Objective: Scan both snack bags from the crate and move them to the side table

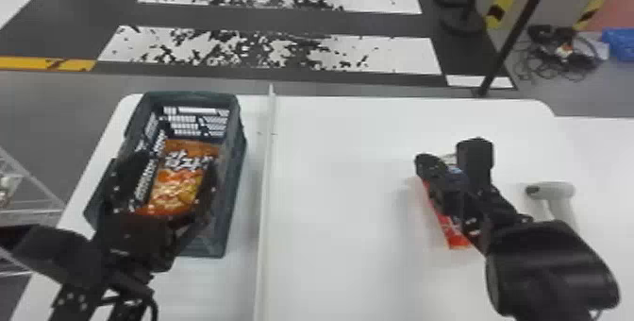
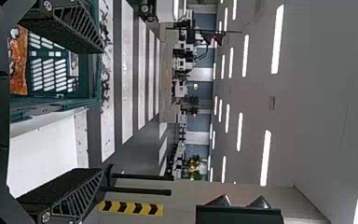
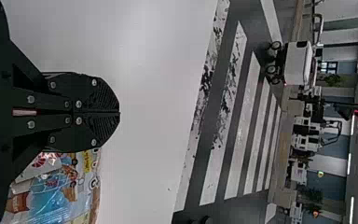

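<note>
In the head view my left gripper (image 1: 162,183) is over the dark green crate (image 1: 233,169), fingers apart on either side of the orange snack bag (image 1: 179,178) lying inside. The left wrist view shows that gripper (image 2: 98,112) open, with the crate (image 2: 56,101) and the orange bag (image 2: 18,63) beyond one finger. At the right, my right gripper (image 1: 427,162) is shut on the red snack bag (image 1: 450,232), which is partly hidden under it. In the right wrist view this gripper (image 3: 116,112) has its fingertips together, with the bag's printed back (image 3: 51,186) beside them.
A white handheld scanner (image 1: 552,191) is at the right, beyond the right gripper. A thin white divider (image 1: 265,192) runs between the crate and the bare white tabletop (image 1: 339,178). Another white surface (image 1: 599,155) adjoins on the right; a wire rack (image 1: 30,183) stands left.
</note>
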Controlling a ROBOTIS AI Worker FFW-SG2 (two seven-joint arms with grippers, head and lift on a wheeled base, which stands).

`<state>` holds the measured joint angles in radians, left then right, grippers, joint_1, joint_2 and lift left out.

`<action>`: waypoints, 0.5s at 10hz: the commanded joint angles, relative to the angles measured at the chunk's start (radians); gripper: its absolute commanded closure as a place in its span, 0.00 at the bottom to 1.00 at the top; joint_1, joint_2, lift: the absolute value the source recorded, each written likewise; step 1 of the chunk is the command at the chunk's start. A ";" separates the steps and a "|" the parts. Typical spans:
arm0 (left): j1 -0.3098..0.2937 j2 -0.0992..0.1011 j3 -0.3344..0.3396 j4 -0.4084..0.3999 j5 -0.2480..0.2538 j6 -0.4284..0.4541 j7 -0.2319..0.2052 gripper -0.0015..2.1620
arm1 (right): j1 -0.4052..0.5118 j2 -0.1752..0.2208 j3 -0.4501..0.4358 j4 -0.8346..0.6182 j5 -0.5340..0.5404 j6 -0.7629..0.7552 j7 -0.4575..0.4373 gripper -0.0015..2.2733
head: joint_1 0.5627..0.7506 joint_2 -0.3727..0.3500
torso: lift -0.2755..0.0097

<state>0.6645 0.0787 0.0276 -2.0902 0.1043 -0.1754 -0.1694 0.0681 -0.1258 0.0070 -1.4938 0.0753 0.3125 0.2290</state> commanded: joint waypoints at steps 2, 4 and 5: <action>-0.002 -0.002 0.000 0.002 0.000 0.000 -0.001 0.04 | 0.019 0.000 -0.016 -0.034 -0.031 0.000 0.000 0.97 | 0.70 0.46 | 0.70; -0.005 -0.002 0.002 0.007 0.000 0.000 -0.001 0.04 | 0.070 0.000 -0.051 -0.184 -0.092 0.030 0.006 0.97 | 0.70 0.46 | 0.70; -0.005 0.000 0.002 0.009 0.000 0.000 -0.001 0.04 | 0.067 0.000 -0.091 -0.200 -0.108 0.049 0.006 0.97 | 0.70 0.46 | 0.70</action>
<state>0.6598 0.0770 0.0291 -2.0827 0.1043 -0.1755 -0.1703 0.1338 -0.1256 -0.0632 -1.6795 -0.0236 0.3502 0.2348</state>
